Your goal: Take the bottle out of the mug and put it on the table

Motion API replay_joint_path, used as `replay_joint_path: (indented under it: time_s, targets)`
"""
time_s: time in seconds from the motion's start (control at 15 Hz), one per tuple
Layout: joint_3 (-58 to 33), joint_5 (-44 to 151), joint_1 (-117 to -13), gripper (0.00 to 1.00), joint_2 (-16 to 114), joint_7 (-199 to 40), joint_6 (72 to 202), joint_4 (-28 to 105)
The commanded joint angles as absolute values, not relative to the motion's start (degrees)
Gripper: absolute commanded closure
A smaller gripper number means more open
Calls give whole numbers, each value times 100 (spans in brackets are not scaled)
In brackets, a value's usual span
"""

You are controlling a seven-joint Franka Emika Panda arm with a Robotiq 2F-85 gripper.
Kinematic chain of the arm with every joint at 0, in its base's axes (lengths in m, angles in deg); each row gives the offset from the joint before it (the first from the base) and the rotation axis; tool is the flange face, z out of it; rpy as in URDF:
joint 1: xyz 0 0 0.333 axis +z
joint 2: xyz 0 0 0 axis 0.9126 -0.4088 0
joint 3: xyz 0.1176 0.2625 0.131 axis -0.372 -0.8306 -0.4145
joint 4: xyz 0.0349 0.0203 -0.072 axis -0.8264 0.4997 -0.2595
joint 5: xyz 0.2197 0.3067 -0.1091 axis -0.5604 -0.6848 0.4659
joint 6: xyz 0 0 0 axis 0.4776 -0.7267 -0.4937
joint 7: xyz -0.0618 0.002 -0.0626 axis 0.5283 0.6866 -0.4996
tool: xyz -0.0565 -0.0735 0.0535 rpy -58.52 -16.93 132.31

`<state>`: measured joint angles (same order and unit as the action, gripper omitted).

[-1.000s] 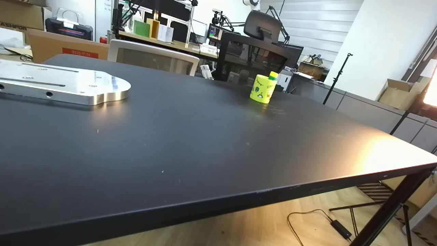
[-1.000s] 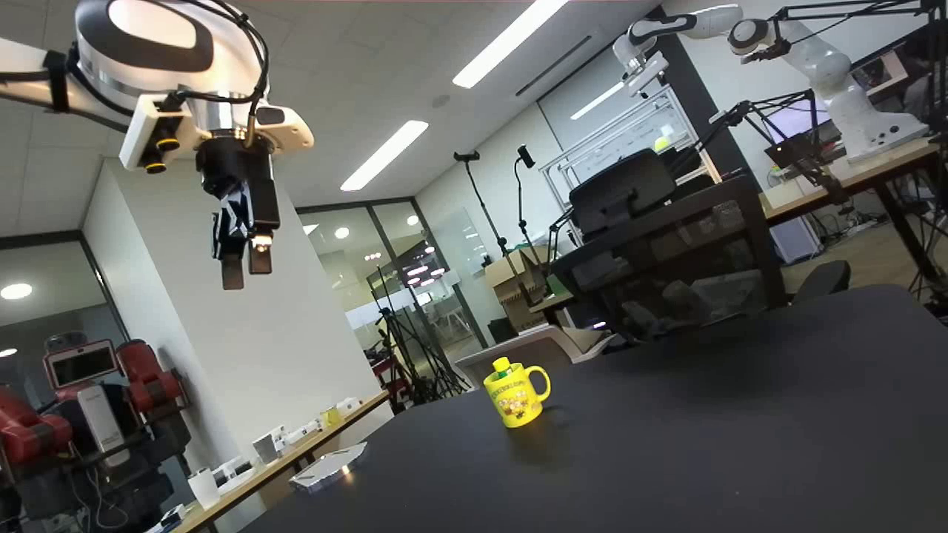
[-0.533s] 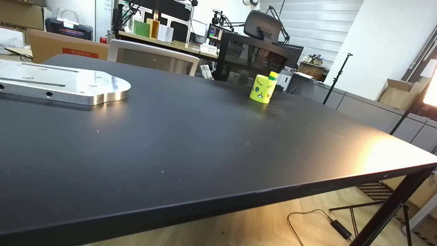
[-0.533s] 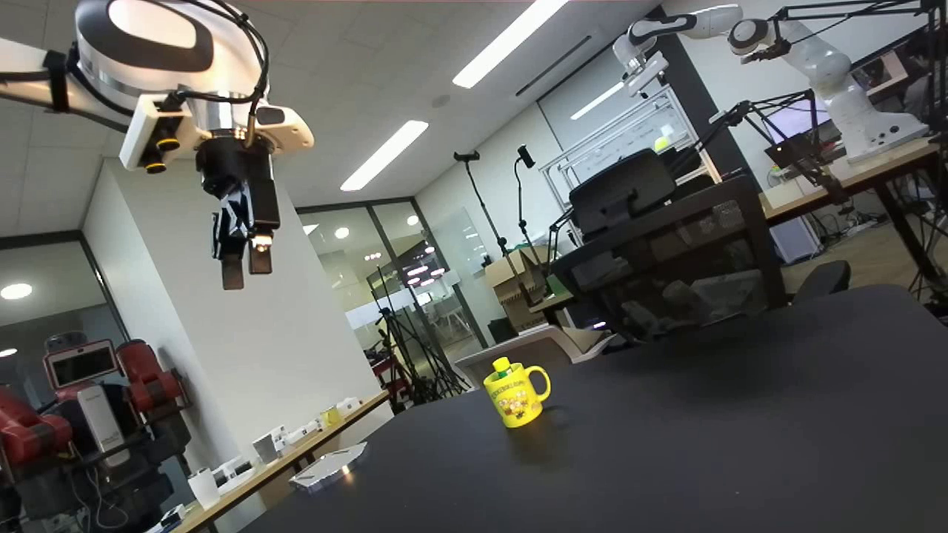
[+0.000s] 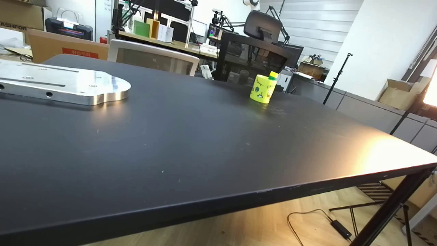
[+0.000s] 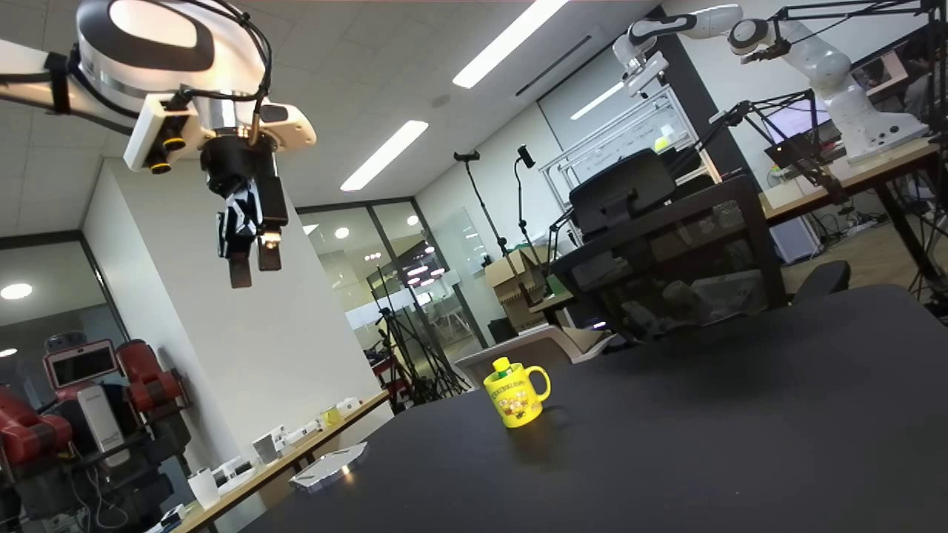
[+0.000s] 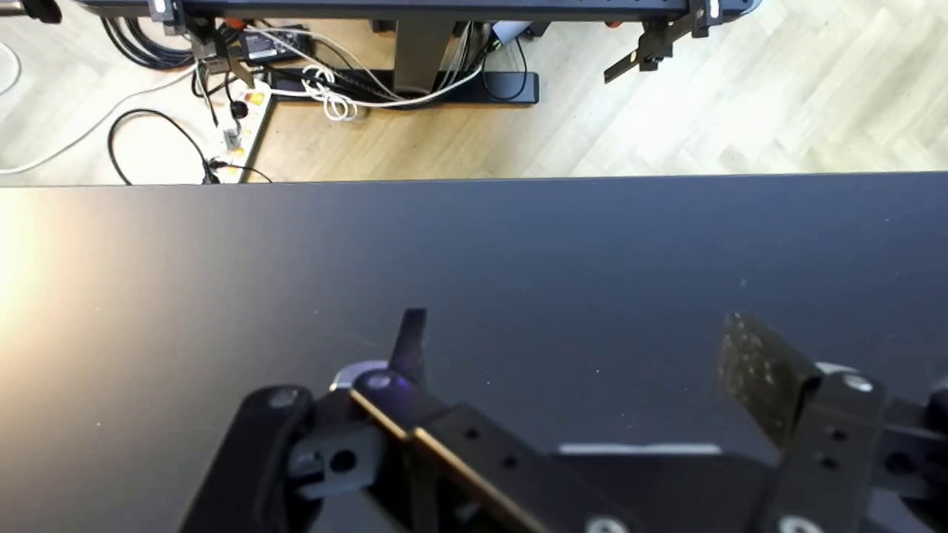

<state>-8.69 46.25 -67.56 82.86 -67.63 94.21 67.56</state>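
Observation:
A yellow mug stands upright on the black table in both exterior views (image 5: pixel 262 89) (image 6: pixel 514 403). A small bottle with a yellow cap and a green band leans in the mug, its top sticking out above the rim (image 5: pixel 273 75) (image 6: pixel 502 365); its lower part is hidden inside the mug. The mug's handle shows in an exterior view (image 6: pixel 543 381). My gripper (image 6: pixel 255 266) hangs high above the table, well apart from the mug. In the wrist view the gripper (image 7: pixel 574 318) is open with nothing between its fingers. The mug and bottle are out of the wrist view.
The black table (image 5: pixel 191 143) also shows in the wrist view (image 7: pixel 518 252), with its edge and cables on the floor beyond. A thick silver metal plate (image 5: pixel 65 80) lies on the table. Chairs (image 6: pixel 674 274) stand behind the table's far edge.
My gripper has shifted slightly to the right in an exterior view within the last half second. The mug and bottle have not moved.

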Motion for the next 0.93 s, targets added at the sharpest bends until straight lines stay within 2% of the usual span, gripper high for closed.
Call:
replay_joint_path:
  time_s: [0.0, 0.27, 0.87]
  targets:
    - [-904, 4820, -6874, 0, 7944, -6546, 9779, 6443]
    - [-820, 4798, -6976, 0, 7172, -6328, 10348, 5766]
    - [-969, 4671, -7179, 0, 4635, -6657, 11222, 3022]
